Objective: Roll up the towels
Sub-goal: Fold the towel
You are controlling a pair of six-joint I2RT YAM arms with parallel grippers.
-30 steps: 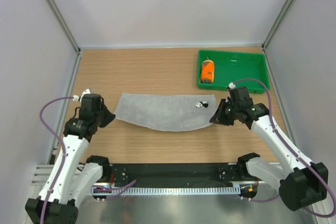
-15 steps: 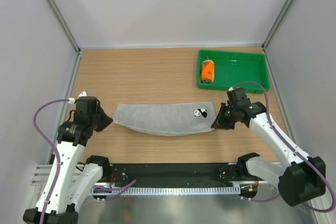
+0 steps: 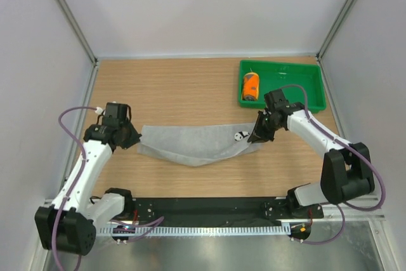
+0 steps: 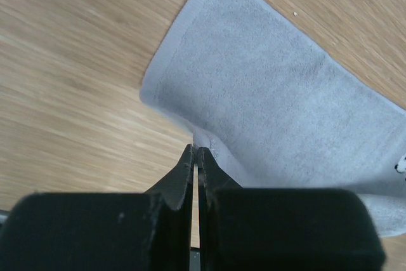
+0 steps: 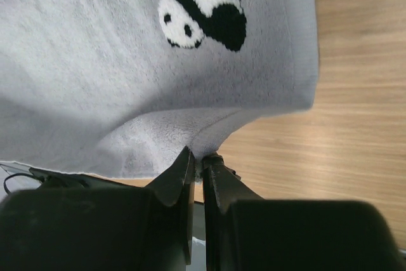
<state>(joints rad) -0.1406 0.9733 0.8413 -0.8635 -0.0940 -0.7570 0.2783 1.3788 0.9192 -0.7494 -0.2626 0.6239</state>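
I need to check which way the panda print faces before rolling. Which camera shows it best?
The right wrist view: the panda print on the grey towel sits large and sharp in the upper frame. Top external shows a tiny speck; left wrist catches a sliver at its right edge.

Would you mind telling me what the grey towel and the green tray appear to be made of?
Grey towel: looks like soft terry cloth, matte; fuzzy nap and stitched hem show close up. Green tray: probably moulded plastic, smooth, given its even colour and raised rim.
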